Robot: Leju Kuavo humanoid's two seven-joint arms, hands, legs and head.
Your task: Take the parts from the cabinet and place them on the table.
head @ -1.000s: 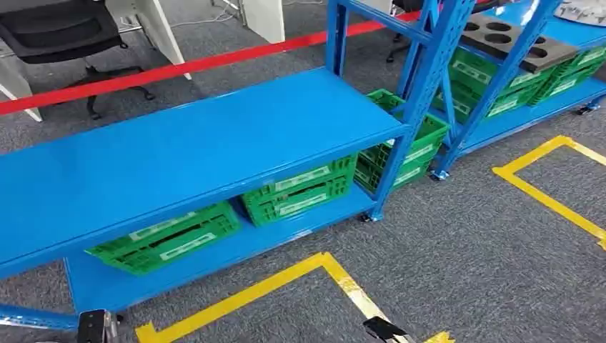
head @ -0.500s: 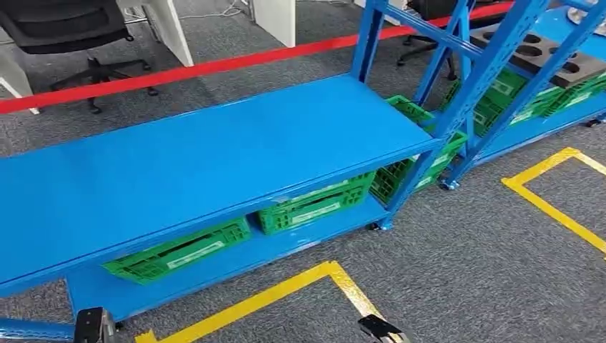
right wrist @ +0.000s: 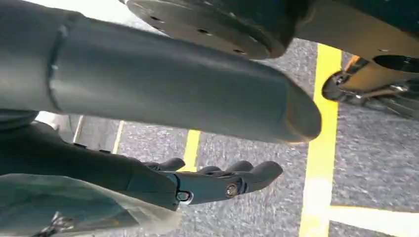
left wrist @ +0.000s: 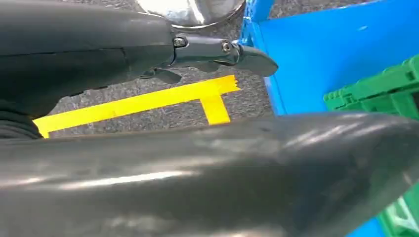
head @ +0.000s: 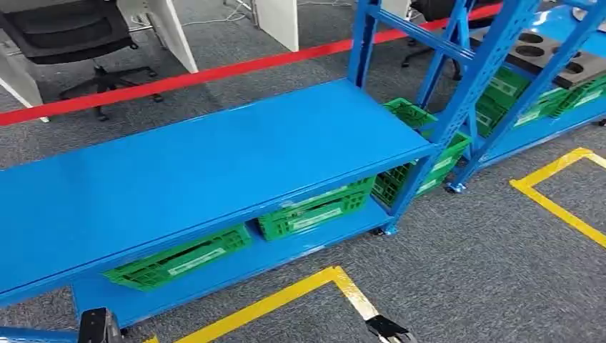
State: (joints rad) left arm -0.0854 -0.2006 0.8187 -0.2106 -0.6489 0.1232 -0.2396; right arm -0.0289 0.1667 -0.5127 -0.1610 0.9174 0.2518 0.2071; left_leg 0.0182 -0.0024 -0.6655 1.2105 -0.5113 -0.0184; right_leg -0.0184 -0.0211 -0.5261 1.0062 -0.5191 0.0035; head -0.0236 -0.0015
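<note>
Since the earlier head pictures the whole scene has slid to the right and a little down, which is the camera turning, not the things shifting: the long blue shelf (head: 214, 161) now reaches further right, and the yellow floor tape (head: 286, 296) corner sits lower in the picture.

That blue shelf belongs to the near cabinet (head: 400, 153), whose upright posts rise at its right end. Under the shelf, on the lower blue board, green crates (head: 314, 209) stand at the left and in the middle; more stand past the post at the right end, on the floor between the racks. A second blue rack (head: 529, 86) stands far right, with more green crates under a dark tray (head: 543, 53) of round hollows (whether parts lie in those hollows I cannot tell). Behind the shelf a red tape (head: 214, 71) runs across the grey carpet, and a black office chair (head: 64, 36) stands far left.

The left hand (left wrist: 217, 52) hangs low over the carpet beside the blue lower board and a green crate; its thumb and dark fingers lie apart and hold nothing. In the head view a dark part of it shows at the near left edge. The right hand (right wrist: 217, 180) also hangs over the carpet and the yellow tape, its fingers stretched out apart from the thumb, empty. A crumpled clear plastic bag (right wrist: 74, 207) lies close under the right wrist.
</note>
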